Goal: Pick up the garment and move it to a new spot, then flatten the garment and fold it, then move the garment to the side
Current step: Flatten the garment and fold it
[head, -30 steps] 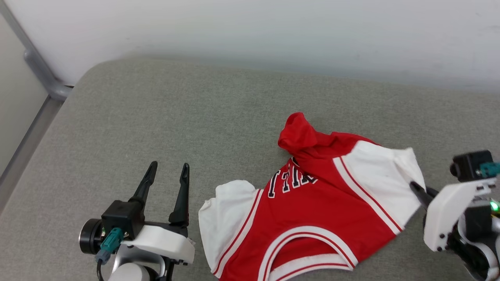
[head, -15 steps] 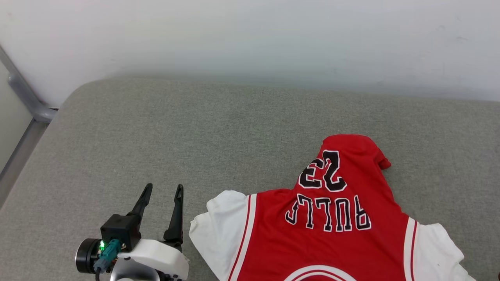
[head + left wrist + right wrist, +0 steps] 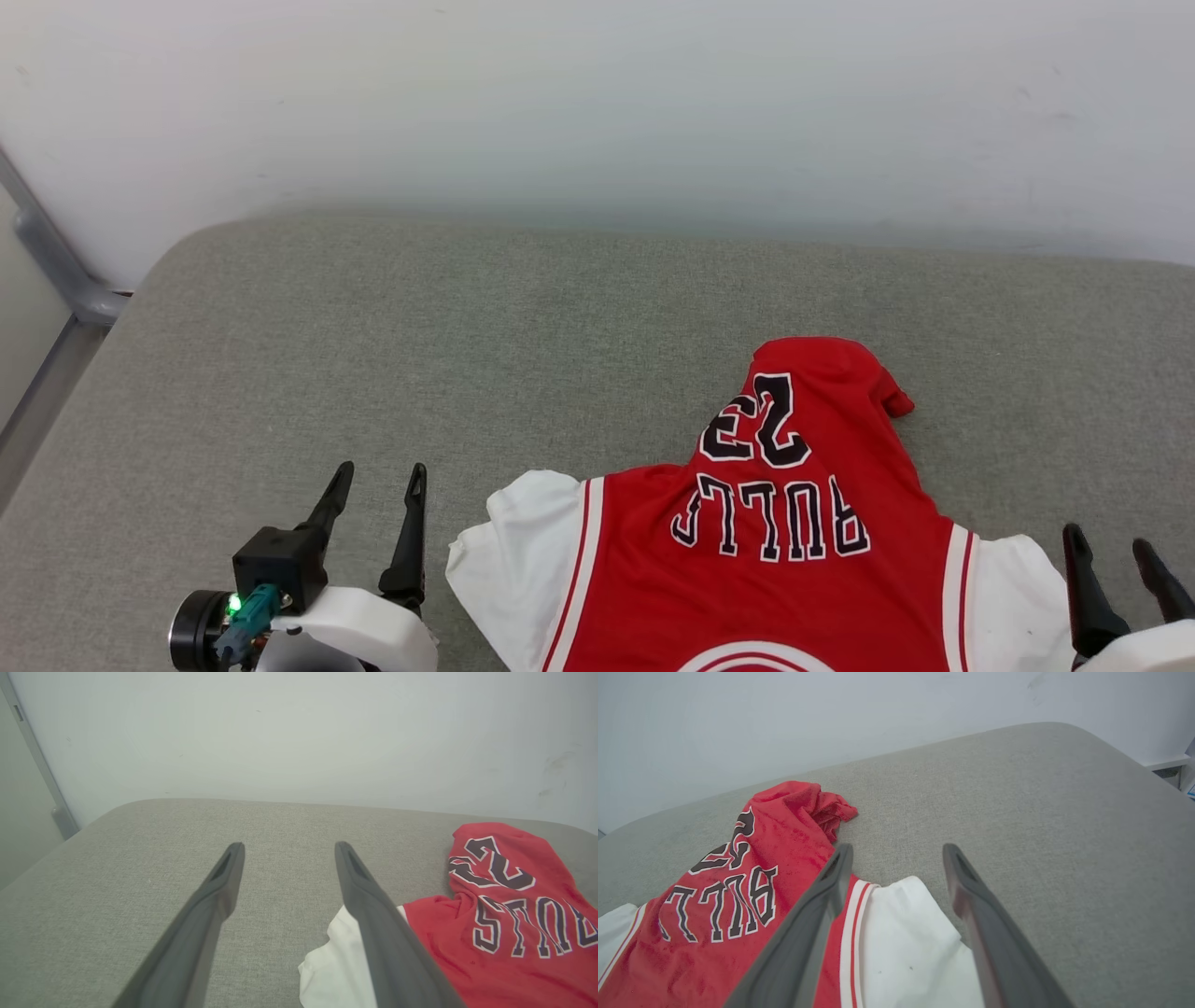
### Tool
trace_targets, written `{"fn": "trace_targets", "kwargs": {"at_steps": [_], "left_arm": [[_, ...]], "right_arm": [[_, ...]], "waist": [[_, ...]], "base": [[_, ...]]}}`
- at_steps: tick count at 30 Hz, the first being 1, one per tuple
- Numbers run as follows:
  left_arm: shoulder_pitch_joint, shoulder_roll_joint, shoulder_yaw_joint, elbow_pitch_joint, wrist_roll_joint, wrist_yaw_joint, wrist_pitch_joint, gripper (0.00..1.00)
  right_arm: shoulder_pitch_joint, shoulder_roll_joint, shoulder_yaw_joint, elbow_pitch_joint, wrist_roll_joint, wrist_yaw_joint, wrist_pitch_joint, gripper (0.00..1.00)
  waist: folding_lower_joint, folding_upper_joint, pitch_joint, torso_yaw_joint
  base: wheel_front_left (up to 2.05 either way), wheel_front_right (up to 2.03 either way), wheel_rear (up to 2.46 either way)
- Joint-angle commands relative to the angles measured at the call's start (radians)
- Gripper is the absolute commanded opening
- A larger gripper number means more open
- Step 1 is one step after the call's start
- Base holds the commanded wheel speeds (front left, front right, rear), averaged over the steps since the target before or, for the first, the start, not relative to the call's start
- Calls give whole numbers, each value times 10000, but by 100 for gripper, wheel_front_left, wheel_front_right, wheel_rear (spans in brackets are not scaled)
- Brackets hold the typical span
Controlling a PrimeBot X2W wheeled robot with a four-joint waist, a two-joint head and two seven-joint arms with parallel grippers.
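**A:** Where is the garment (image 3: 775,560) lying, compared with the grippers?

**B:** It lies face up at the near right of the grey padded surface (image 3: 467,355), between the two grippers. The black lettering reads upside down from the head view. One white sleeve (image 3: 518,551) is just to the right of the left gripper (image 3: 384,467), apart from it. The other white sleeve (image 3: 906,942) lies under the right gripper (image 3: 1106,535); if the fingers touch the cloth, I cannot tell.

**A:** And what about the grippers?

**B:** Both have their fingers spread, with nothing between them.

**A:** How is the cloth spread?

**B:** The red body narrows toward the far side and ends in a small crumpled fold (image 3: 826,807).

**A:** And the room?

**B:** A plain pale wall (image 3: 597,112) stands behind the surface. A grey metal bar (image 3: 56,271) runs down at the far left.
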Motion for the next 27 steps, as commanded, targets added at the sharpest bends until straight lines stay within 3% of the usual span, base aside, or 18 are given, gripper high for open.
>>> {"fn": "trace_targets", "kwargs": {"at_steps": [1, 7, 14, 22, 27], "left_arm": [[123, 58, 52, -27, -28, 57, 33, 100], [110, 261, 203, -113, -69, 127, 98, 100], [120, 595, 263, -258, -341, -4, 717, 100], [-282, 972, -338, -23, -1650, -796, 4056, 100], [-570, 1098, -637, 398, -2313, -1028, 5783, 100]], "right_arm": [[-178, 24, 141, -174, -202, -4, -288, 100], [-166, 20, 1169, -1054, -854, -5, -1089, 100], [240, 21, 1840, -1815, -1097, -4, -981, 100], [425, 21, 1951, -2145, -1001, -5, -609, 100], [112, 23, 1986, -2240, -1015, -4, -575, 100]], "waist": [[1, -1, -32, 7], [1, -1, -141, -65], [1, -1, -185, -300], [1, -1, 53, -626], [1, -1, 520, -854]], "base": [[0, 0, 0], [0, 0, 0], [0, 0, 0], [0, 0, 0], [0, 0, 0]]}}
